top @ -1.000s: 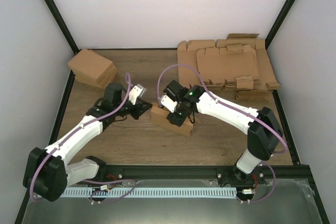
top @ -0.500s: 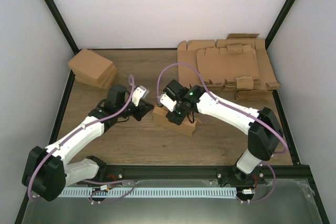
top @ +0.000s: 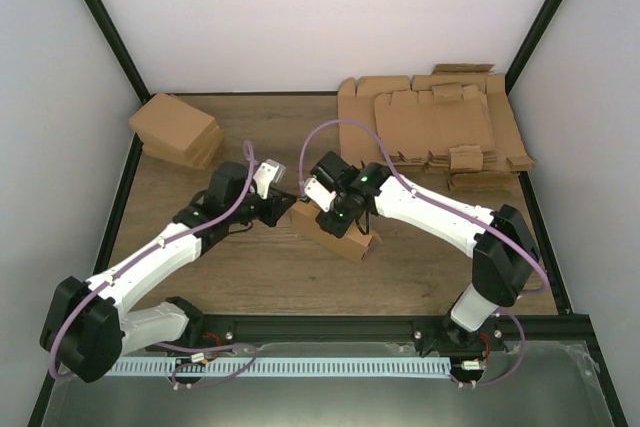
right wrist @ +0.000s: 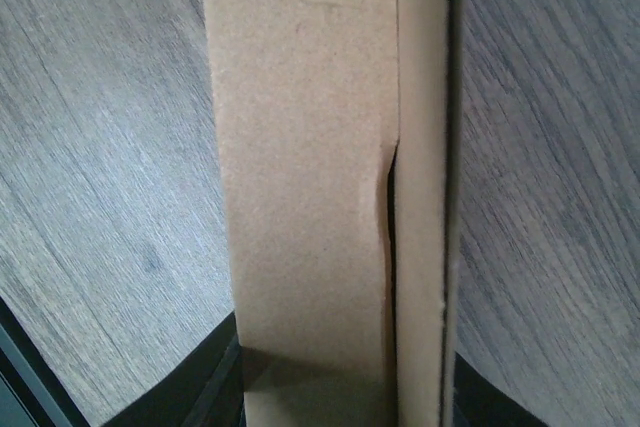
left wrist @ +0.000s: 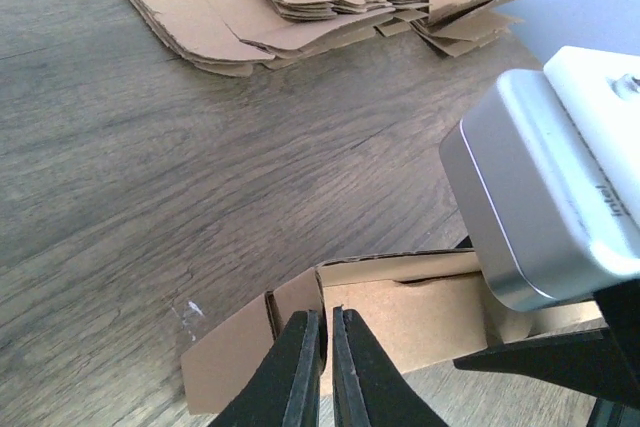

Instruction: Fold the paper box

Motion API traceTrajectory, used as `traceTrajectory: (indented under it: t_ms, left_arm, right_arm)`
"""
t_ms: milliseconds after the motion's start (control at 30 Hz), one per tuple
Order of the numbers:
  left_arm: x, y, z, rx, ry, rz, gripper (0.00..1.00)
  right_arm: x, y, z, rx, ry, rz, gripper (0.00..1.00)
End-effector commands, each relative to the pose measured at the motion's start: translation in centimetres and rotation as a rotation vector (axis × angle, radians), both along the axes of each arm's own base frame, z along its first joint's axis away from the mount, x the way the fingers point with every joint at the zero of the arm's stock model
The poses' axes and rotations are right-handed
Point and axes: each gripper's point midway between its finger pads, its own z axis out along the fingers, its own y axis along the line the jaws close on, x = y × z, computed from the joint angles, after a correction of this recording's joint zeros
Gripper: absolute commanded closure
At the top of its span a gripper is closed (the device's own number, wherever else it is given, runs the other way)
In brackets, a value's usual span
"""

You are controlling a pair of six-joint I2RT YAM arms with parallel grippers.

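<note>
The left claw (top: pixel 289 209) has slid rightward to pinch the left end of the paper box (top: pixel 350 241).

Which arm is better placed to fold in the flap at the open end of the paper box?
Left. The left gripper has its almost closed fingertips at the flap on the open end of the paper box. The right gripper clasps the box body from both sides, probably to steady it.

- Left arm (top: pixel 150 255), at 7 o'clock in the top view: white shells, black joints.
- Right arm (top: pixel 430 209), at 5 o'clock: same colours, with a green light (top: pixel 367 179) near the wrist.
- Purple cable (top: pixel 335 126) runs along each arm.
- Left gripper (left wrist: pixel 322 347): black tapered fingers (left wrist: pixel 295 372).
- Silver camera case (left wrist: pixel 520 207) with grey lettering.
</note>
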Motion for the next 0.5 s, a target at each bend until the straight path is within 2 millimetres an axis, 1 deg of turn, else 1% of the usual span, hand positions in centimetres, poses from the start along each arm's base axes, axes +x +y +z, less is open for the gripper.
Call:
traceTrajectory:
  t_ms: [0,67,167,333,467]
  left_arm:
    - [-0.3,-1.3,0.3,-0.056,-0.011,0.003,0.92]
    - [-0.4,-1.3,-0.4,-0.035,-0.022,0.006,0.92]
    - [-0.2,-0.5,-1.5,0.027,-0.046,0.019,0.93]
    - [0.0,0.6,-1.1,0.119,-0.112,0.021,0.93]
    - [-0.1,0.8,-1.4,0.157,-0.121,0.002,0.94]
  right_arm:
    - [0.7,1.4,2.3,0.077,-0.032,-0.020,0.66]
    - [0.8,1.4,2.2,0.077,-0.032,-0.019,0.66]
    - [0.7,1.3,2.1,0.071,-0.032,-0.015,0.66]
    - [0.6,0.9,1.9,0.054,-0.041,0.003,0.65]
    - [0.5,0.8,1.5,0.033,-0.036,0.018,0.65]
